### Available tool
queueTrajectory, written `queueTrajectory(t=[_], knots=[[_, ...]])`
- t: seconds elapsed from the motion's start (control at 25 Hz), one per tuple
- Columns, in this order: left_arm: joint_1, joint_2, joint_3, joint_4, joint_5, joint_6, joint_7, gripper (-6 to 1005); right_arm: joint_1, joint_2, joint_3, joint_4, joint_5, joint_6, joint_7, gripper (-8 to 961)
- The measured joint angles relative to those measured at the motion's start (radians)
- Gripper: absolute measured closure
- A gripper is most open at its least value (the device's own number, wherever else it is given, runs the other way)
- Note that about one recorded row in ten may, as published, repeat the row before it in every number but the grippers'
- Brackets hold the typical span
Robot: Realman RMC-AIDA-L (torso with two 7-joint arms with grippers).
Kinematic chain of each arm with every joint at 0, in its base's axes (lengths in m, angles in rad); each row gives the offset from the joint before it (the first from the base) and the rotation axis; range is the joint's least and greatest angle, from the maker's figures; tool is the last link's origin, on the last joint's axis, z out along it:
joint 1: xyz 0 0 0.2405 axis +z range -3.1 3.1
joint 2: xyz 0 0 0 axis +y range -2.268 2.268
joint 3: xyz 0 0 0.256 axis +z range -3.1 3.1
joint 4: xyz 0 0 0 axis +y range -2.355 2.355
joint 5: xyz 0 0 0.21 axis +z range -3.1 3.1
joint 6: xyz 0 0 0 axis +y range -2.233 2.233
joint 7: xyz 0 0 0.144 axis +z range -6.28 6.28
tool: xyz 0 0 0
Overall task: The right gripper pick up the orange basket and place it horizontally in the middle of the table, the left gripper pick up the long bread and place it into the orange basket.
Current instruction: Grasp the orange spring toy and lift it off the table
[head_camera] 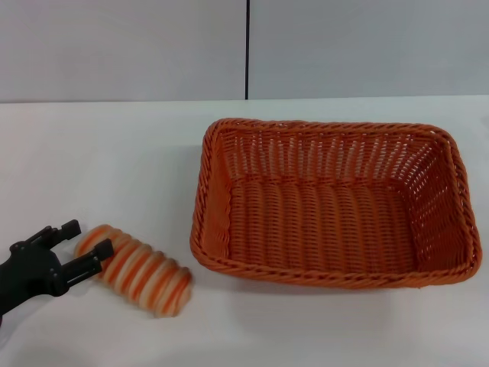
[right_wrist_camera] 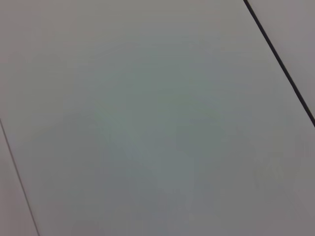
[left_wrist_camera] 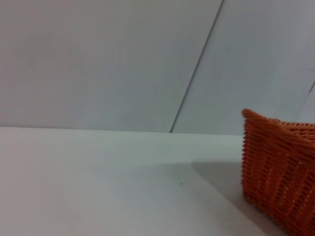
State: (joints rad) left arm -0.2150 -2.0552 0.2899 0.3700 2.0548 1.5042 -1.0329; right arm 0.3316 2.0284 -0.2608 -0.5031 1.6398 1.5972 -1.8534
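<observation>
head view: large rectangular orange basket [head_camera: 336,206] of woven wicker-like strands, braided rim, sloping slatted walls, resting long side across on the plain white flat surface [head_camera: 114,168], a little right of the middle, nothing inside. near the front left corner of the basket, just apart from it, the long bread [head_camera: 136,269]: small oblong loaf, cream-tan with orange ridged cross stripes, rounded ends, lying on the surface at a slant. at the left front edge, the black left pincer [head_camera: 85,246] on a black arm, two short fingers [head_camera: 84,263] spread around the left end of the bread, one finger behind it and one over its front side; looks parted, not pressed closed. firm contact with the bread cannot be told. right pincer not seen here.

left wrist view: smooth white surface, pale wall panels with a thin dark seam behind, and one corner of the orange basket, showing dense woven side and raised rim. own fingers not shown.

right wrist view: only flat grey-white panels with thin dark seams. no pincer visible, state cannot be told from here.
</observation>
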Motion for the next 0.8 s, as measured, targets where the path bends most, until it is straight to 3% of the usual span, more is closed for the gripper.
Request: queueTrajectory(t=[0.8], knots=[[-0.003, 0.001, 0.049, -0.010, 0.001, -0.006, -0.004, 263, 0.000, 0.003, 0.000, 0.000, 0.000, -0.005, -0.001, 223]])
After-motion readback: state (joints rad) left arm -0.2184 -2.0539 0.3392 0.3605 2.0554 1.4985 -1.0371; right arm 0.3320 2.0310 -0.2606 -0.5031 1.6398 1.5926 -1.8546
